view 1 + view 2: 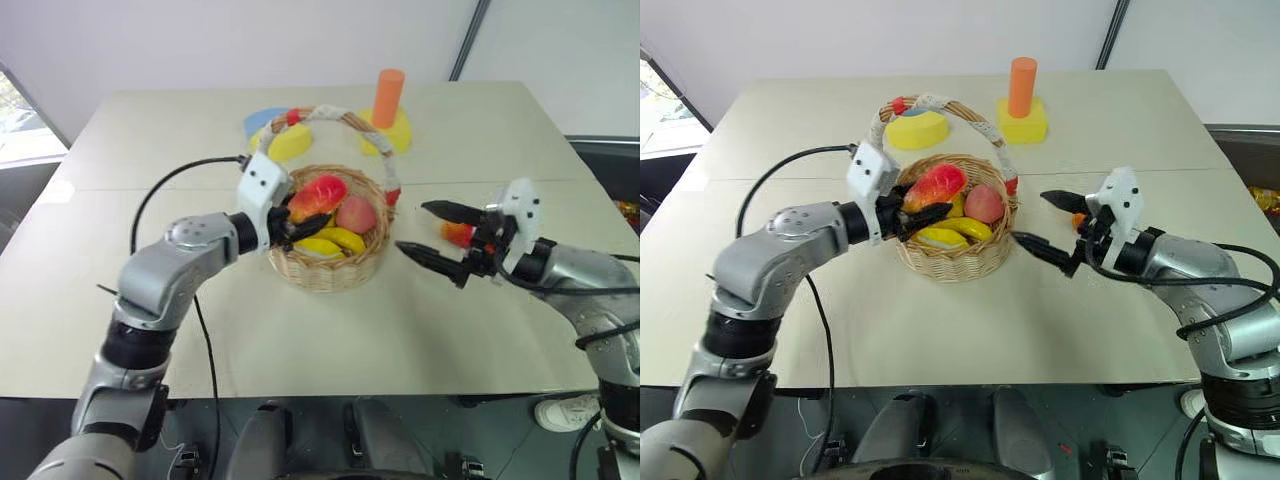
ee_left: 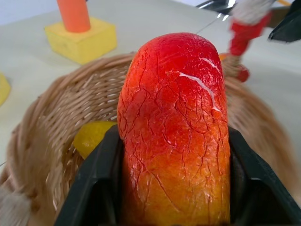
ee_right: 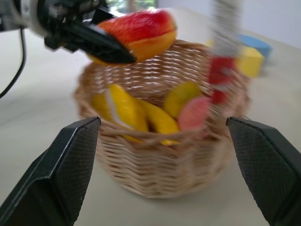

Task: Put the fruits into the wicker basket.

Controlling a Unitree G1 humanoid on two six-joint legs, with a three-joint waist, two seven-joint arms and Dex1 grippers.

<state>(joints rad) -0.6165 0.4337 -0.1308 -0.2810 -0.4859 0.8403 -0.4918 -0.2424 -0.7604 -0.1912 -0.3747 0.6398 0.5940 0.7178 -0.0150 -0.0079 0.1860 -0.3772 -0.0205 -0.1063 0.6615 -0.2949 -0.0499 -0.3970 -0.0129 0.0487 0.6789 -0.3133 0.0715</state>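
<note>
The elongated glossy red-to-yellow mango-like fruit point(image 1: 317, 196), clamped in the left gripper point(image 1: 290, 222), points over the round tan wicker basket point(image 1: 330, 268) toward the spread-apart, empty right gripper point(image 1: 437, 235).

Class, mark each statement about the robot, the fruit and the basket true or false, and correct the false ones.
1. The left gripper holds a red-and-yellow mango over the basket. True.
2. The right gripper is clamped on the basket's handle. False: it is open, beside the basket, holding nothing.
3. Yellow fruit pieces and a pink peach lie in the basket. True.
4. The orange cylinder stands inside the basket. False: it stands on a yellow block behind the basket.
</note>
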